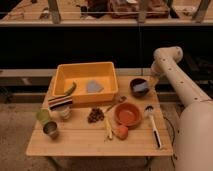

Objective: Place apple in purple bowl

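So the apple sits on the desk toward the front edge, a bit right of middle. It's just in front of the orange-red bowl and well apart from the purple bowl. That purple one is up by the back right corner with a bluish-grey thing inside it. The gripper hangs right beside that bowl on its right side, and honestly I can't tell whether the claw is wide or narrow. The big yellow bin along the back edge holds a green piece on its left side and a flat grey piece near its middle. Dark grapes lie loose just left of the orange-red bowl.
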You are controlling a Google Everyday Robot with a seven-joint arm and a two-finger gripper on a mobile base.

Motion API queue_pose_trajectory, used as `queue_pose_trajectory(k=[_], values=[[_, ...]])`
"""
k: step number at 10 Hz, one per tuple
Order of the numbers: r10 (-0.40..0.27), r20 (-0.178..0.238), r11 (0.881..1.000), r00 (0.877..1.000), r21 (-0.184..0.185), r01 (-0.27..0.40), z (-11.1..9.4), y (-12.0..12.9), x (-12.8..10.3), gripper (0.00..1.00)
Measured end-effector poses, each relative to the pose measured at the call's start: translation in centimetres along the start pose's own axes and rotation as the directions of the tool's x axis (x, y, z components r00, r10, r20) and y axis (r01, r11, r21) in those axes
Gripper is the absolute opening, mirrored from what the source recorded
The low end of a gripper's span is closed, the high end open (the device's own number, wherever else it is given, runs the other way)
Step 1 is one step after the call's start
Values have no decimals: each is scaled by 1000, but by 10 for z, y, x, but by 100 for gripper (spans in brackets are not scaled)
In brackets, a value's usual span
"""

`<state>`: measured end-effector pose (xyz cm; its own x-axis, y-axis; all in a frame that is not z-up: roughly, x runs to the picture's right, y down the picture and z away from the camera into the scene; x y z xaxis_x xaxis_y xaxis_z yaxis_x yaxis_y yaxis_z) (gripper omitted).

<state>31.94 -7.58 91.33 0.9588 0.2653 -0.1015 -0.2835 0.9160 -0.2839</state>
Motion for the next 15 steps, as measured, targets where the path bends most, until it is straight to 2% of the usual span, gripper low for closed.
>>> queue_pose_trajectory(k=[10, 11, 13, 14, 15], values=[[-2, 0, 1000, 1000, 1, 2, -1, -1, 0, 80], [-23, 18, 1000, 1000, 4, 23, -2, 0, 0, 80], [-108, 105, 994, 989, 28, 105, -17, 5, 11, 80], [-162, 182, 987, 970, 47, 156, -33, 20, 28, 80], [-189, 220, 982, 957, 57, 181, -41, 31, 35, 80]])
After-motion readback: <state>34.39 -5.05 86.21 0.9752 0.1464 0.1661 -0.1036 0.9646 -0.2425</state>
